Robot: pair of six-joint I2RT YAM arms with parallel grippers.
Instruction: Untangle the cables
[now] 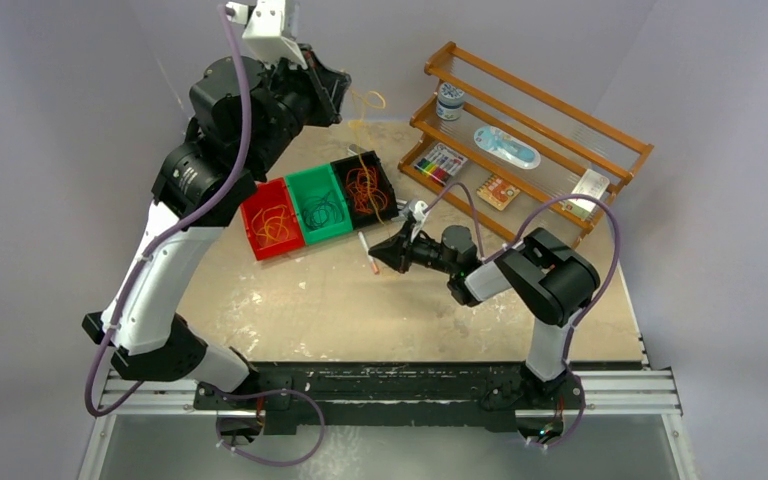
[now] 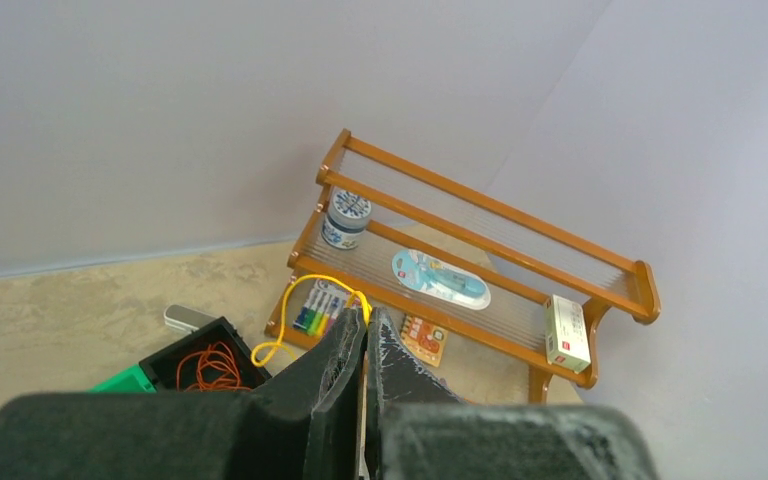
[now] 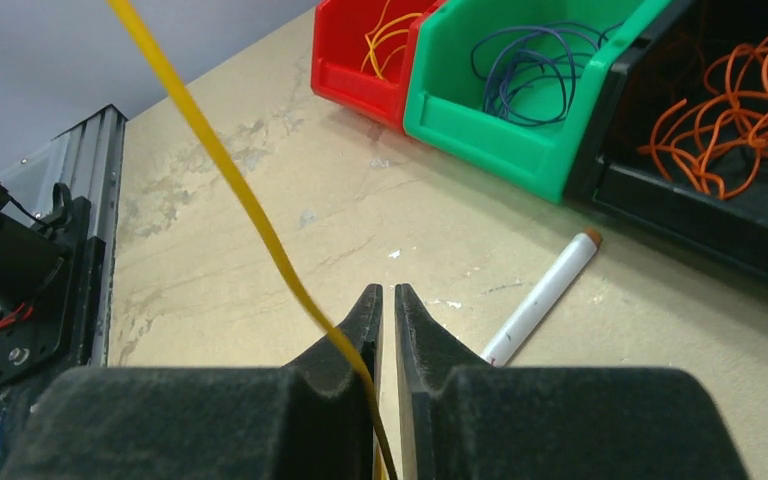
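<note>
High above the far left of the tabletop [image 1: 360,310], left fingers [image 2: 400,355] pressed together on a yellow cable [image 2: 322,279], with a loop of it arching out from the tips and hanging down toward the bins. Low over the middle of the tabletop, right fingers [image 3: 422,335] closed on a yellow strand [image 3: 230,172], drawn straight and slanting up out of the wrist view. Not clear from any view whether one and the same wire at both ends. Between the two arms, three bins in a row, side by side and touching: a red bin [image 3: 355,85] with yellow-orange cables [image 3: 385,35], a green bin [image 3: 490,130] with a dark blue coil [image 3: 535,60], and a black bin [image 3: 680,215] with a tangle of orange cables [image 3: 730,120]. Just ahead of the right fingertips, flat on the tabletop near the front of the black bin, a white marker [image 3: 540,300] with a brownish tip. At the far right, a wooden rack [image 1: 560,110] carrying a patterned jar [image 1: 450,100], a pale blue packet [image 1: 506,147], a set of coloured pens [image 1: 440,163], a small orange box [image 1: 498,192] and a white box [image 1: 590,185].
</note>
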